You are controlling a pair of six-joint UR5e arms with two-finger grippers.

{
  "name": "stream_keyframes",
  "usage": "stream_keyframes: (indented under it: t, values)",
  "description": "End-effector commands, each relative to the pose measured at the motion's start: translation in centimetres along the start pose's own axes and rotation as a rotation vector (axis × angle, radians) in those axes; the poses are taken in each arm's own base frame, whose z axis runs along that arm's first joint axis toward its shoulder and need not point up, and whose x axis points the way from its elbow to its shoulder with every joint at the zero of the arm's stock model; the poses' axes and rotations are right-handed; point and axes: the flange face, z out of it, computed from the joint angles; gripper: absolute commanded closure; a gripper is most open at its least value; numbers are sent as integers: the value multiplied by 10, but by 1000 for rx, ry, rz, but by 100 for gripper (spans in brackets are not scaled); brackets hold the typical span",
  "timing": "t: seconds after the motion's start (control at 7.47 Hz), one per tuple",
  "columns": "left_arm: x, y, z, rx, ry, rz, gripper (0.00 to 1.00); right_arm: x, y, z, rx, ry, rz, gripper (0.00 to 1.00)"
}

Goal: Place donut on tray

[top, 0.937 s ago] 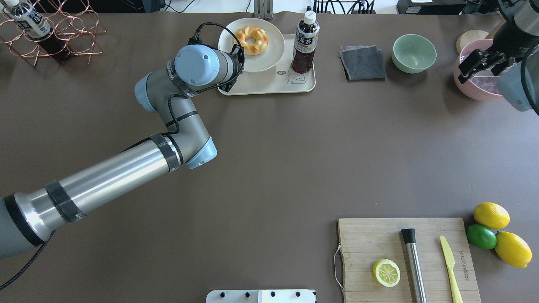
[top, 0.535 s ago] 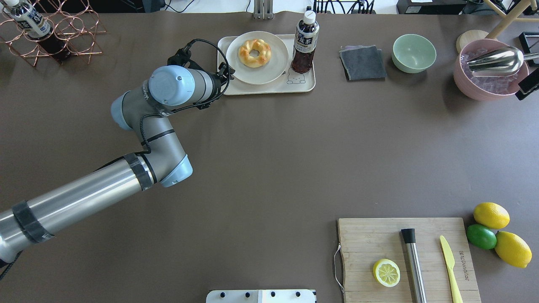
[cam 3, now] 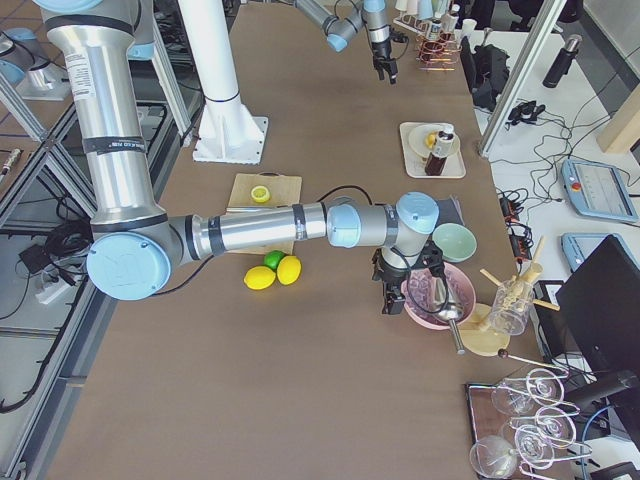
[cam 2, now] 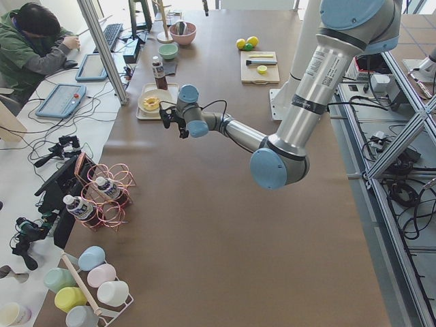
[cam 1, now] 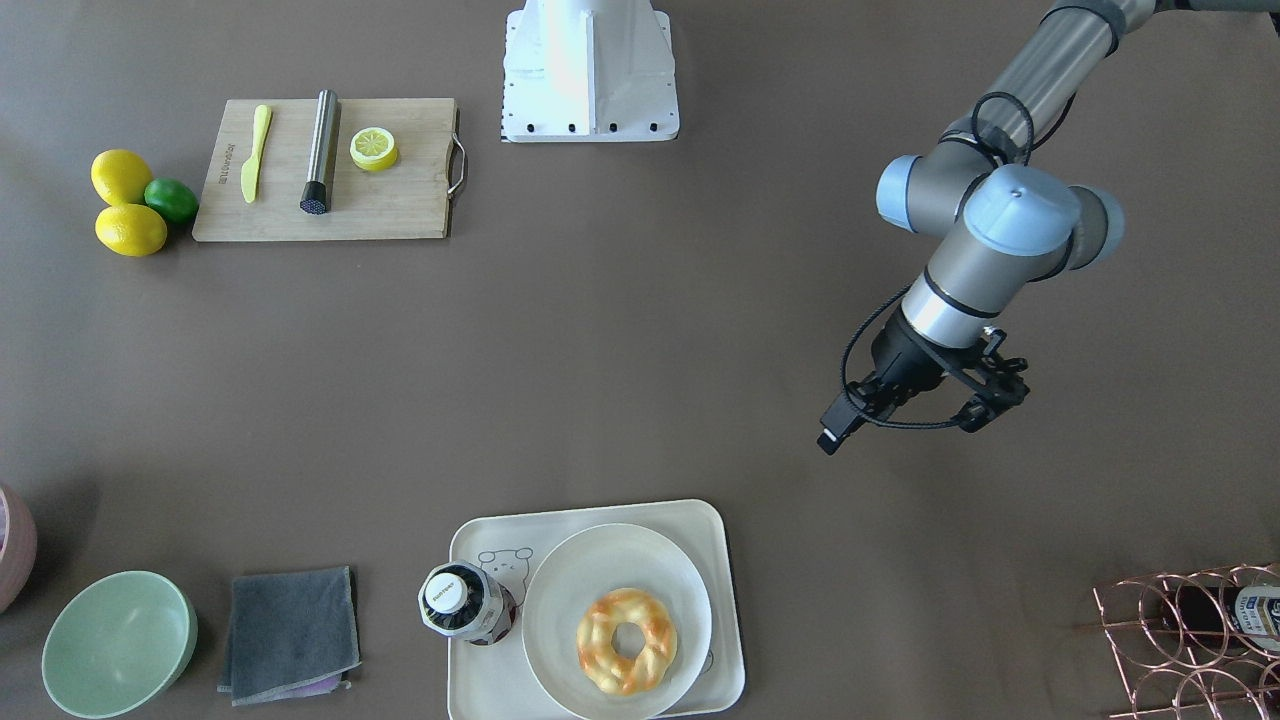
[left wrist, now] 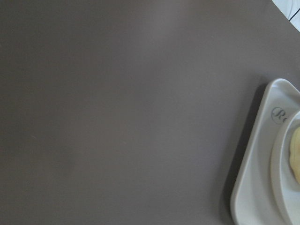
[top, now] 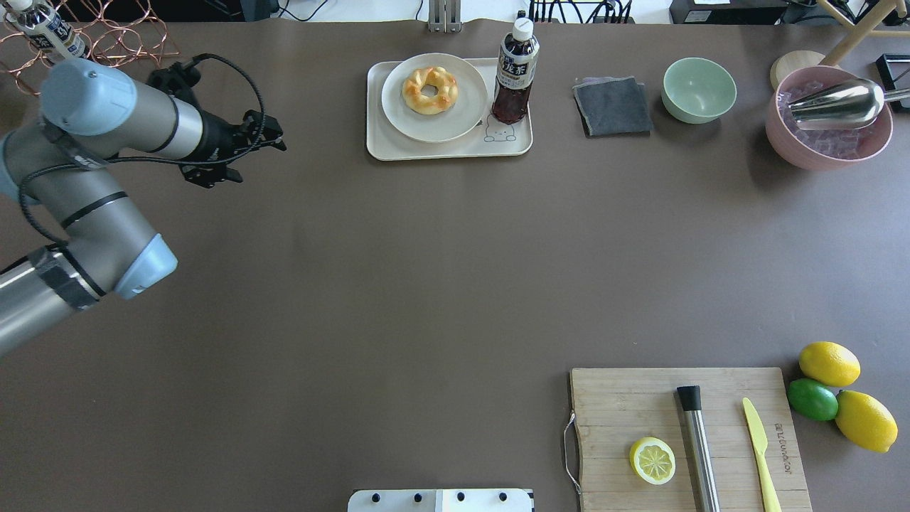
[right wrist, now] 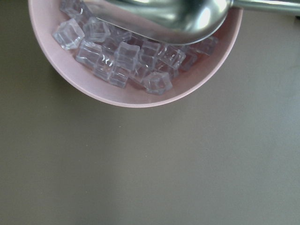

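Since the earlier frames the left arm has swung clear of the tray [top: 380, 148]: its gripper [top: 269, 139], which was at the tray's left edge, now hangs well to the robot's left of the tray, over bare table. Nearest the robot, the arm's silver tube enters low. It folds sharply at the elbow, and the wrist section runs back toward the tray with the tool slanted down. The wrist camera catches only the tray's left end, with part of the plate and donut. The left gripper carries nothing. Its jaws are wide open, as the spread fingers show in the front view. Farther out, the donut [top: 429, 89] lies flat and untouched on the round white plate [top: 466, 117]. This plate rests inside the tray, with a dark bottle [top: 515, 71] upright on the tray just right of the plate. By judgement, the placement step is complete and the retreat step is in hand. The next move calls only for parking the arm, and for keeping the elbow clear of the copper wire rack [cam 1: 1190, 640] that stands far to the left of the tray. Farthest from the tray, well off to its right, the right gripper [cam 3: 392, 295] waits beside a pink bowl [top: 789, 146] of ice cubes. The right gripper is spread wide open.
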Motion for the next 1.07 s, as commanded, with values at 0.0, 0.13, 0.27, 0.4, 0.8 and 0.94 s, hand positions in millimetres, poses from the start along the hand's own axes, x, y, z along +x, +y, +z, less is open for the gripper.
stream_keyframes:
  t: [0.0,0.13,0.27,0.4,0.8,0.94]
  values:
    - [-127,-61,-100,-47,-152,318,1,39,26,-3,3,10,67,0]
    - [-171,-96,-133,-52,-193,442,1,53,38,-4,7,10,97,0]
    - [-219,-127,-161,-84,-251,549,1,64,48,-4,6,10,119,0]
    - [-251,-149,-183,-106,-312,634,1,71,56,-3,6,7,139,0]
    - [-342,-185,-245,-199,-390,732,1,76,63,2,-4,6,148,0]
    - [-393,-177,-238,-254,-421,683,1,76,63,2,-4,6,150,0]
